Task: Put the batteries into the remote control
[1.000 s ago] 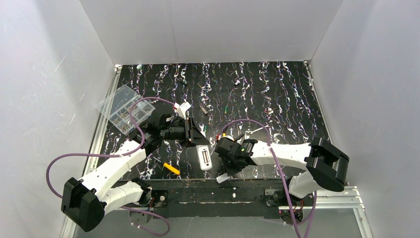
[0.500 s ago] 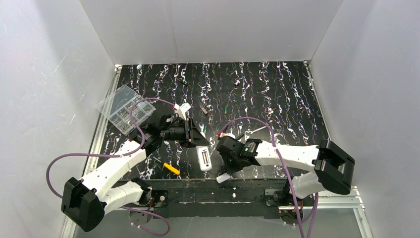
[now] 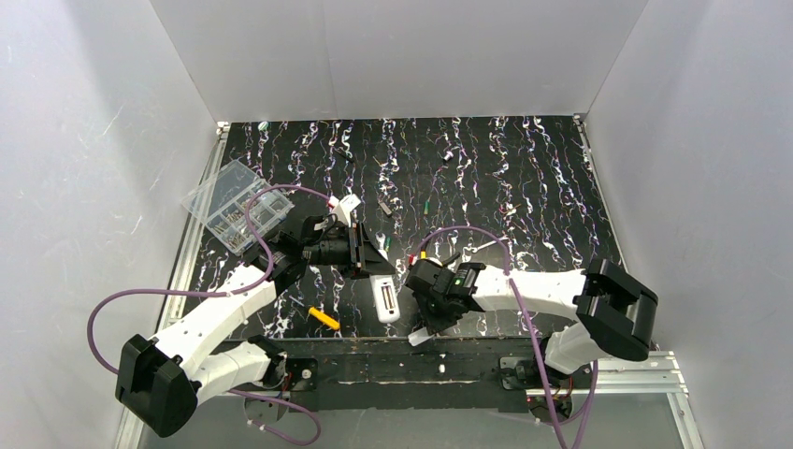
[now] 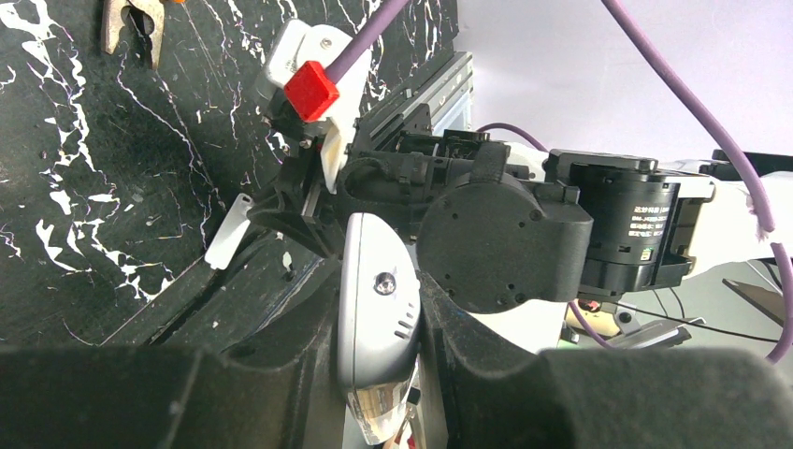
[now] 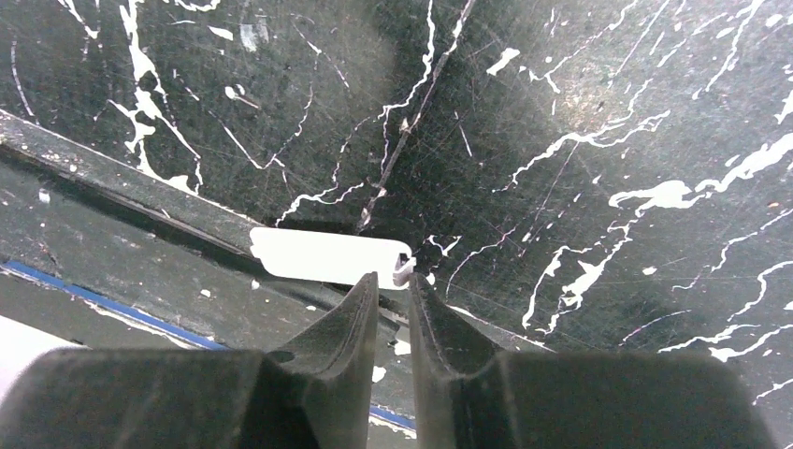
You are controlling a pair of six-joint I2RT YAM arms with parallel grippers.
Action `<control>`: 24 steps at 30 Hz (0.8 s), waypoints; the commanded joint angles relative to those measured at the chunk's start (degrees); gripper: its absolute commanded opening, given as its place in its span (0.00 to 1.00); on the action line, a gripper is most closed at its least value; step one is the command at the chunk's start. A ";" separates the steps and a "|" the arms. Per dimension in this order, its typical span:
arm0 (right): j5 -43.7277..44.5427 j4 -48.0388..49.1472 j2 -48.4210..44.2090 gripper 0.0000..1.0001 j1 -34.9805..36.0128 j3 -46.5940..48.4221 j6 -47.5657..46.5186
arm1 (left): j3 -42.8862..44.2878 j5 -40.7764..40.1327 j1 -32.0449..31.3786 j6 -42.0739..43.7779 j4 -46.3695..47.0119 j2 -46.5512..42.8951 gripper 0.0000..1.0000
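Note:
My left gripper (image 3: pixel 372 264) is shut on the remote control (image 3: pixel 384 299), a white handset pointing toward the near edge. In the left wrist view the remote control (image 4: pixel 374 281) is pinched edge-on between the black pads of the left gripper (image 4: pixel 379 341). My right gripper (image 3: pixel 428 318) hangs low over the table's near edge, its jaws a narrow gap apart with nothing between them. Just beyond the tips of the right gripper (image 5: pixel 393 281) lies the small white cover piece (image 5: pixel 327 257), its clip end at the gap. One green battery (image 3: pixel 425 204) lies mid-table, far from both grippers.
A yellow-handled tool (image 3: pixel 324 319) lies left of the remote near the front edge. A clear plastic box (image 3: pixel 232 203) sits at the left rim. A small grey metal bit (image 3: pixel 383 207) lies behind my left gripper. White walls enclose the black marbled table (image 3: pixel 524 187).
My right gripper's jaws have parted slightly over the white cover piece, and its arm has shifted a little. The left arm and the remote have stayed still.

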 commanded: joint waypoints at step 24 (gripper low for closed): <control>4.47 -1.39 -1.50 0.13 -2.57 3.83 -0.40 | 0.26 1.98 0.30 0.23 -0.19 -0.52 0.00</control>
